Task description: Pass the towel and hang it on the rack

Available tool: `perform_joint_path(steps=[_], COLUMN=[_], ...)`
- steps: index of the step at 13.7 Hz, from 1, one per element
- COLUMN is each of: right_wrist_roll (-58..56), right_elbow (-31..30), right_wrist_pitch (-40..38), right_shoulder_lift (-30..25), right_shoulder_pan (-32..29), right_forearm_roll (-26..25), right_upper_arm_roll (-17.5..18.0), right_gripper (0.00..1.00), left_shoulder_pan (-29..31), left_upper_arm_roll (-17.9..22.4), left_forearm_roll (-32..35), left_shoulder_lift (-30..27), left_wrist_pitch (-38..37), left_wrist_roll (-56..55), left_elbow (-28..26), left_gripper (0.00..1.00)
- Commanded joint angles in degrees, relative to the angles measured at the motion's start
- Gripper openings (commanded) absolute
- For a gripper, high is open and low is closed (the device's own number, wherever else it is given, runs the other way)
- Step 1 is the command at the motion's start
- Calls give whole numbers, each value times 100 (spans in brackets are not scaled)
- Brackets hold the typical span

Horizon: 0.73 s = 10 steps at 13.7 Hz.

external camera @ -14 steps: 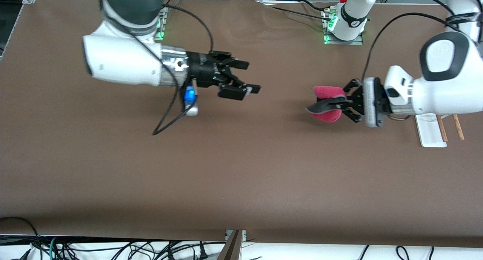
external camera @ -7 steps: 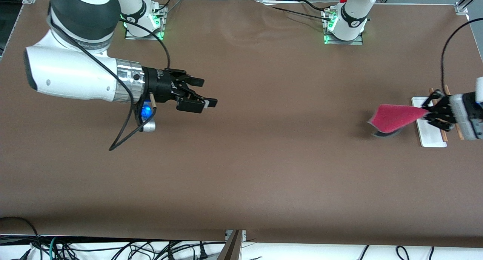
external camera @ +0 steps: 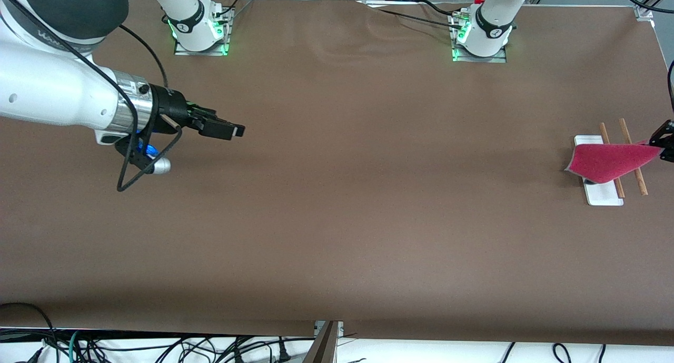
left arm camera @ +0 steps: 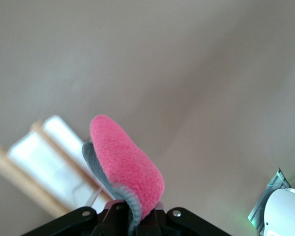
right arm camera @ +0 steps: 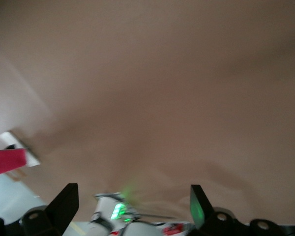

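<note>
Hanging from the left gripper (left arm camera: 132, 219), the towel (external camera: 605, 163) is pinched at one corner by fingers closed tight on the cloth, and in the front view it spreads as a pink wedge over the rack (external camera: 600, 193) at the left arm's end of the surface (external camera: 337, 221). The clamped corner sits at about 3 o'clock of the cloth in that view, at the frame's edge, and the loose body trails toward 9 o'clock, its wide end over the rack's white base. Both rods (external camera: 638, 178) run roughly from 11 to 5 o'clock there, so the towel's long axis lies across them, which is the relation that matters for hanging: lowering with the cloth crosswise should let it fold over a rod. Whether the cloth already touches a rod cannot be told; in the left wrist view it curls up in front of the rack's base and rods with no clear contact. Only the left arm is placed to finish the job. The right gripper (external camera: 221, 129) hovers over the surface near the right arm's end, well apart from towel and rack, its fingers spread wide in the right wrist view and holding nothing; that arm is still moving away. As a judgement, the pass is done and the drape is in hand, with the risk that the free end slides off the rods on release.
</note>
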Motion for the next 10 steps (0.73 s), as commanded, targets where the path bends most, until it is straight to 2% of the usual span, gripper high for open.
perform_joint_path(steps=[1, 6, 8, 10], right_wrist_roll=[-831, -2264, -2896, -3416], right_elbow=[-538, -1750, -2085, -2113], right_wrist_pitch=[-101, 250, 417, 444], right_shoulder_lift=[-503, -1478, -1708, -1752], right_shoulder_pan=[24, -46, -291, -485], right_forearm_roll=[-614, -2019, -2346, -2505], right_upper_arm_roll=[-117, -153, -136, -136], right_gripper=[100, 100, 100, 100], left_shoulder_pan=[219, 395, 430, 439], left_upper_arm_roll=[0, 246, 246, 246], left_forearm_roll=[421, 448, 448, 431], left_shoulder_lift=[266, 986, 1014, 1031], left_wrist_pitch=[-100, 559, 577, 586], left_wrist_roll=[76, 595, 595, 551], left_elbow=[454, 893, 894, 894], left_gripper=[0, 0, 0, 0])
